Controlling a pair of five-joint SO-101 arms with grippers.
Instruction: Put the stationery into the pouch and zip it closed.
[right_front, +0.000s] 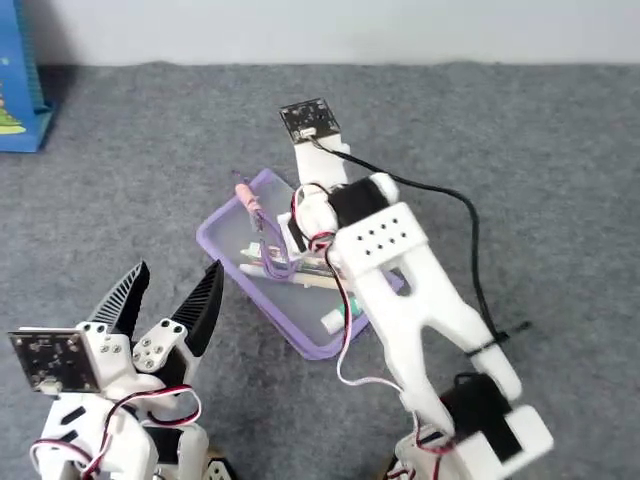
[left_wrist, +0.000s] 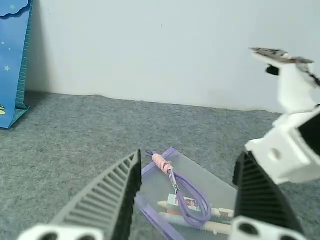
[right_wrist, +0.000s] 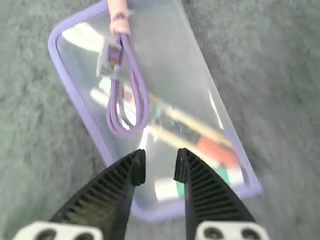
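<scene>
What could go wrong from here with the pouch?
1. The left gripper is open and off the pouch, so a pull on the purple strap may drag the whole pouch.
2. The right gripper hangs over its smooth face, where a grasp may slip.

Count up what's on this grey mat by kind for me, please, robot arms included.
Robot arms: 2 (left gripper, right gripper)
Pouch: 1
Purple cord: 1
Blue box: 1
Stationery inside the pouch: too overlapped to count
Total: 5, stationery aside
</scene>
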